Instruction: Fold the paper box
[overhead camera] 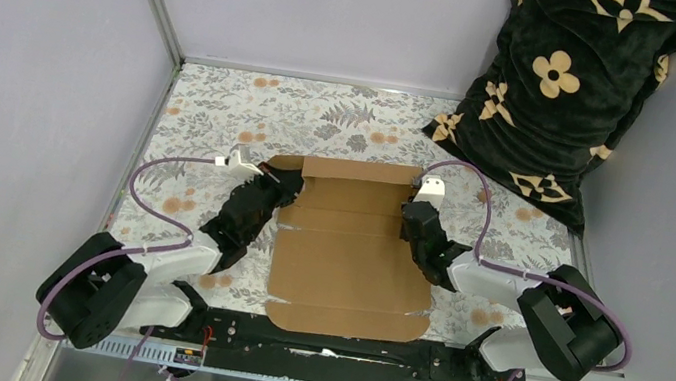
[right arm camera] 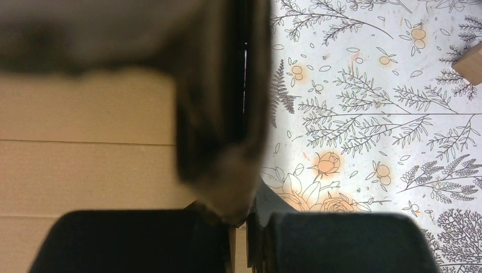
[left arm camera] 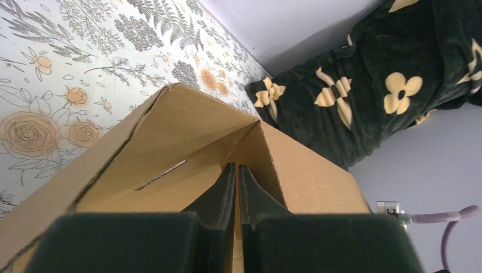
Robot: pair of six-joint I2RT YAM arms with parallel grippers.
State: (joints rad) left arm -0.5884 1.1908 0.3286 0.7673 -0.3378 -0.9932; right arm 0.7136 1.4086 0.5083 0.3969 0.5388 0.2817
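The paper box (overhead camera: 348, 268) is a brown cardboard sheet lying mid-table, its far panels partly raised. My left gripper (overhead camera: 280, 188) is at its left edge. In the left wrist view my left gripper (left arm camera: 237, 168) is shut on a thin upright side flap of the box (left arm camera: 187, 131), which has a slit in one panel. My right gripper (overhead camera: 411, 218) is at the box's right edge. In the right wrist view my right gripper (right arm camera: 245, 220) is shut on a cardboard edge of the box (right arm camera: 85, 165). A blurred dark shape hides the fingertips there.
A black cushion with beige flower prints (overhead camera: 572, 84) leans in the back right corner, also in the left wrist view (left arm camera: 369, 85). The floral tablecloth (overhead camera: 213, 121) covers the table between grey walls. A brown cardboard corner (right arm camera: 472, 63) shows at the right.
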